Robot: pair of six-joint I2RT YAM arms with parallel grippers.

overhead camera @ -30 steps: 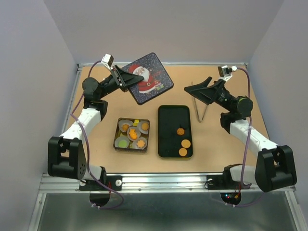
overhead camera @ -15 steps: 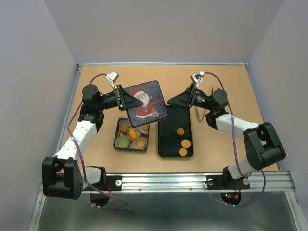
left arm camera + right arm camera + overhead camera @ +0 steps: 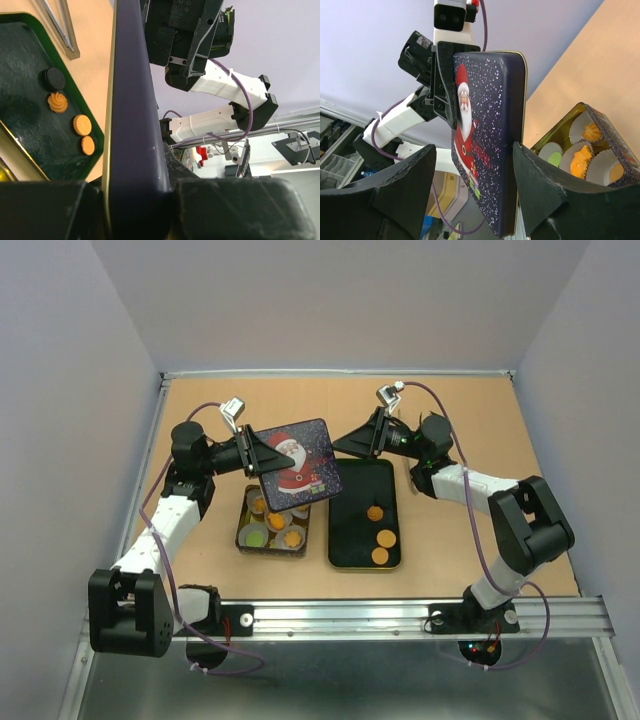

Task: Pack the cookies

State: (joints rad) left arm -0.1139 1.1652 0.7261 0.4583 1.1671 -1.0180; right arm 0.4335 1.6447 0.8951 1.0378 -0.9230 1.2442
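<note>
Top camera: the Santa lid [image 3: 297, 468] sits over the far end of the cookie tin [image 3: 270, 551], so whatever's at that end is out of sight, and the cookies [image 3: 384, 537] on the black tray [image 3: 350, 490] are too tiny to make out shapes. Left wrist cam: the lid is edge-on and blocks the whole middle, the tray runs off the left edge, and the tongs [image 3: 62, 25] are chopped at the top. Right wrist cam: the blurry fingers [image 3: 540, 195] of the right gripper [image 3: 474, 149] stand either side of the lid's lower corners, and the tin runs off the right side.
</note>
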